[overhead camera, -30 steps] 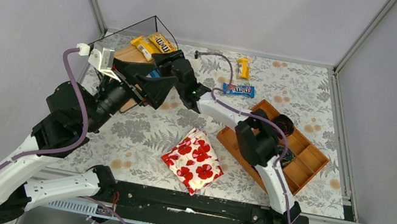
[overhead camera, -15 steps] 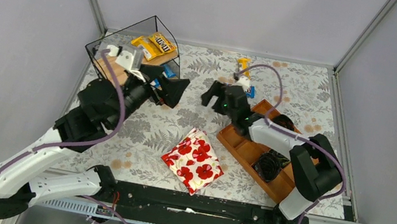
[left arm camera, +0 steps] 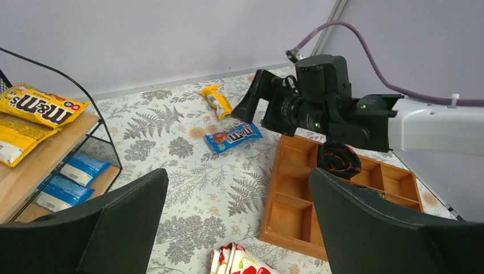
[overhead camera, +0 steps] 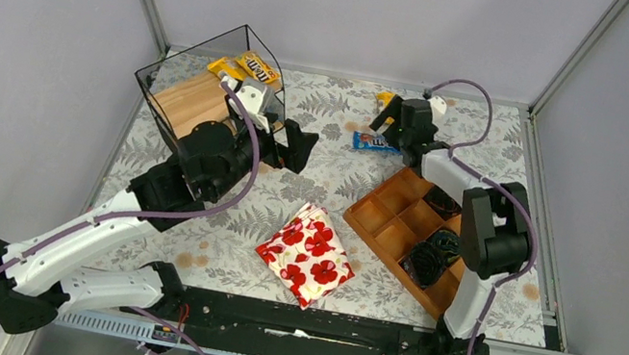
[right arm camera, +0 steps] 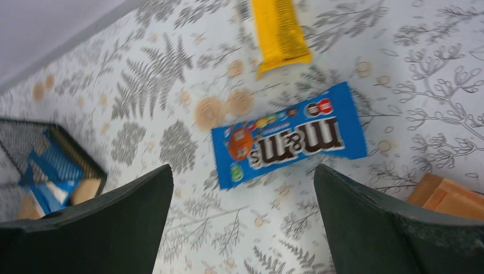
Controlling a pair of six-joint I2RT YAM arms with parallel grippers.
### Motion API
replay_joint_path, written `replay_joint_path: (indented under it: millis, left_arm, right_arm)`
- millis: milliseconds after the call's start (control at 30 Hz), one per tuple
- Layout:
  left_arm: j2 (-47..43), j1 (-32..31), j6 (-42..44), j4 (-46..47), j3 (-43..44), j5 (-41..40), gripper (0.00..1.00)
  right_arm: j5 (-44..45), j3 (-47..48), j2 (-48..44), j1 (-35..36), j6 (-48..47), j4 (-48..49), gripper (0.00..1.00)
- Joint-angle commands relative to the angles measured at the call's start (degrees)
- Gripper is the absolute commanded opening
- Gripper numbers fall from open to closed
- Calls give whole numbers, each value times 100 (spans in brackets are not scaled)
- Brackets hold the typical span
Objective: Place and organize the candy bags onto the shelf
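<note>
The shelf [overhead camera: 192,102], black wire with wooden boards, stands at the far left. Two yellow candy bags [overhead camera: 247,68] lie on its top board, also seen in the left wrist view [left arm camera: 37,105]. Blue bags [left arm camera: 74,177] lie on its lower board. A blue candy bag [overhead camera: 375,141] and a yellow one [overhead camera: 386,100] lie on the table at the far middle. My right gripper [overhead camera: 381,131] hovers open just above the blue bag [right arm camera: 288,140], with the yellow bag [right arm camera: 279,31] beyond it. My left gripper [overhead camera: 286,148] is open and empty, right of the shelf.
A reddish wooden tray [overhead camera: 379,233] with compartments lies at the right, holding dark items. A white pouch with red poppies [overhead camera: 307,254] lies at the near middle. Grey walls enclose the floral table on three sides.
My right gripper has swung from the shelf across to the far middle, over the blue bag on the table. My left arm has moved forward and right beside the shelf.
</note>
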Motion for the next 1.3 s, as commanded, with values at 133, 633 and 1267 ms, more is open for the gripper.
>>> replay_joint_path:
  millis: [133,633,1267]
  left_arm:
    - [-58,39,66,344,48,-26,99]
    - [-233,60,-163,352,26,222,99]
    - [-181,85,-252,332,47,363,99]
  right_arm:
    - [-39,941,982,-370,1406,38,100]
    - [-24,1359,1721,-614,1699,446,91]
    - [-514,1461,2698,-796,3877,1253,60]
